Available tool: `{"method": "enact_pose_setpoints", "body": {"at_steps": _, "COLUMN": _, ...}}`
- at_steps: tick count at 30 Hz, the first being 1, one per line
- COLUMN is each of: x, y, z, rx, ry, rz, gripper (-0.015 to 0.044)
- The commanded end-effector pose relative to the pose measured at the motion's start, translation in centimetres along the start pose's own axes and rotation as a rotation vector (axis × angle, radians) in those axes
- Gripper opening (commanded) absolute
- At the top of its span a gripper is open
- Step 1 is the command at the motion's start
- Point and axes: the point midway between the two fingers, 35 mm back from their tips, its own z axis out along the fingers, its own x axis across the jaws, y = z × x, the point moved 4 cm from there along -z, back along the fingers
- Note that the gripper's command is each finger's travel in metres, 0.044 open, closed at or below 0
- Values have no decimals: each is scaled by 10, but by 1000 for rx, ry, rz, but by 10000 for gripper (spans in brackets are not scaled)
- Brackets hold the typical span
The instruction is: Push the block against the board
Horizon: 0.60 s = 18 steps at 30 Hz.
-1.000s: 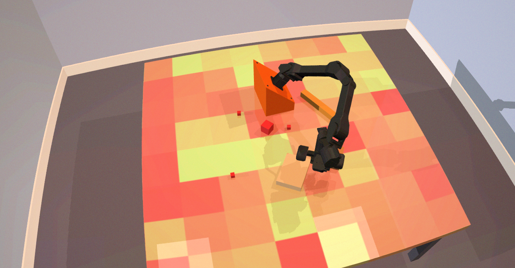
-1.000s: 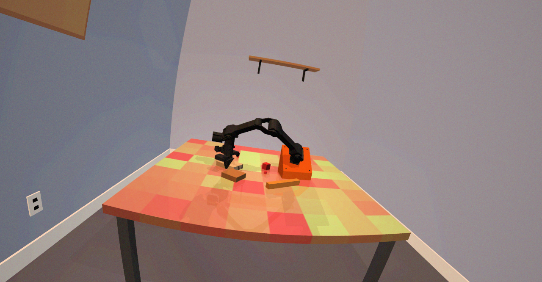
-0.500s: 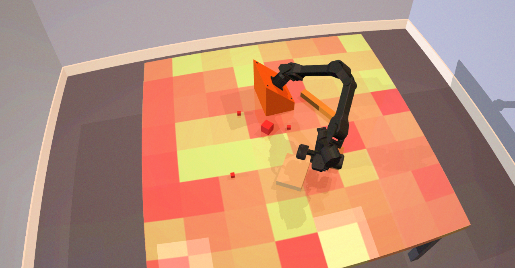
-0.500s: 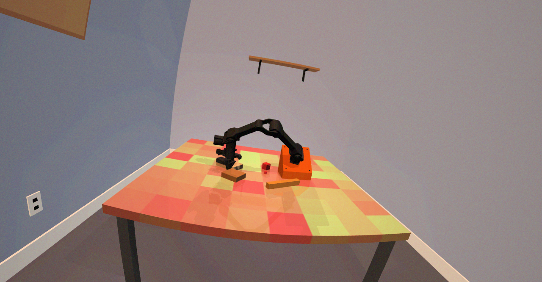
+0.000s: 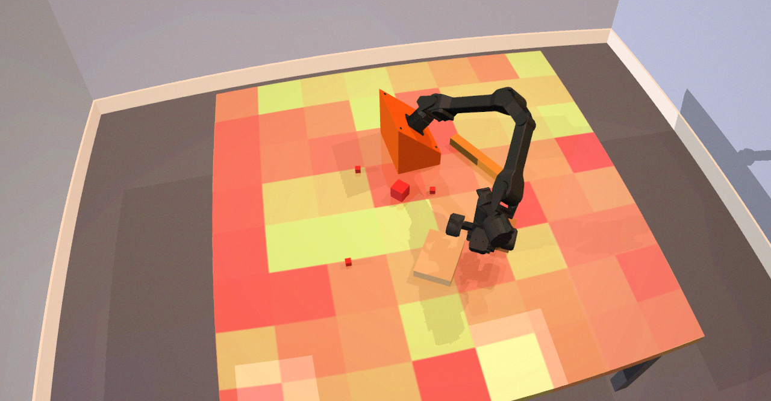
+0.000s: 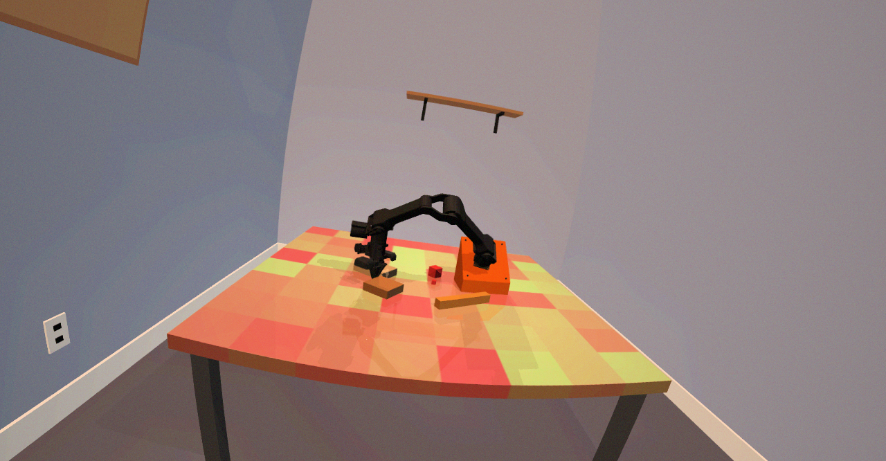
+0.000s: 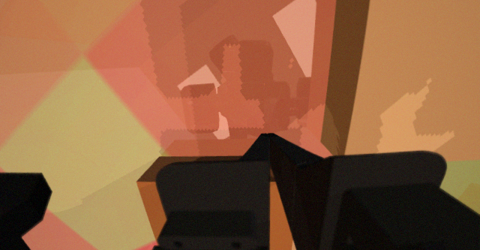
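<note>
The board (image 5: 437,258) (image 6: 390,268) (image 7: 405,55), a flat tan slab, lies left of my gripper in the top view and at the right in the wrist view. The square block (image 6: 383,286) (image 7: 151,201) is brown-orange and lies flat; in the top view my gripper hides most of it. A strip of red table separates block and board in the wrist view, and their facing sides are not parallel there. My gripper (image 6: 376,274) (image 7: 266,139) is shut and empty, pointing down by the block's edge and partly covering it in the wrist view. Whether its tips touch the block I cannot tell.
A long orange bar (image 5: 474,154) (image 6: 463,300) lies between the gripper and the arm's orange base (image 5: 389,139) (image 6: 483,285). A red cube (image 5: 400,189) (image 6: 435,270) sits in front of the base. Small red cubes (image 5: 357,169) (image 5: 432,189) (image 5: 347,261) lie around it.
</note>
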Motion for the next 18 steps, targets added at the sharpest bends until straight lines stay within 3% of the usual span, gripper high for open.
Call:
{"method": "enact_pose_setpoints", "body": {"at_steps": 1, "x": 0, "y": 6, "z": 0, "rx": 2, "ry": 2, "rz": 0, "gripper": 0}}
{"method": "enact_pose_setpoints", "body": {"at_steps": 18, "x": -1, "y": 34, "z": 0, "rx": 1, "ry": 2, "rz": -1, "gripper": 0}}
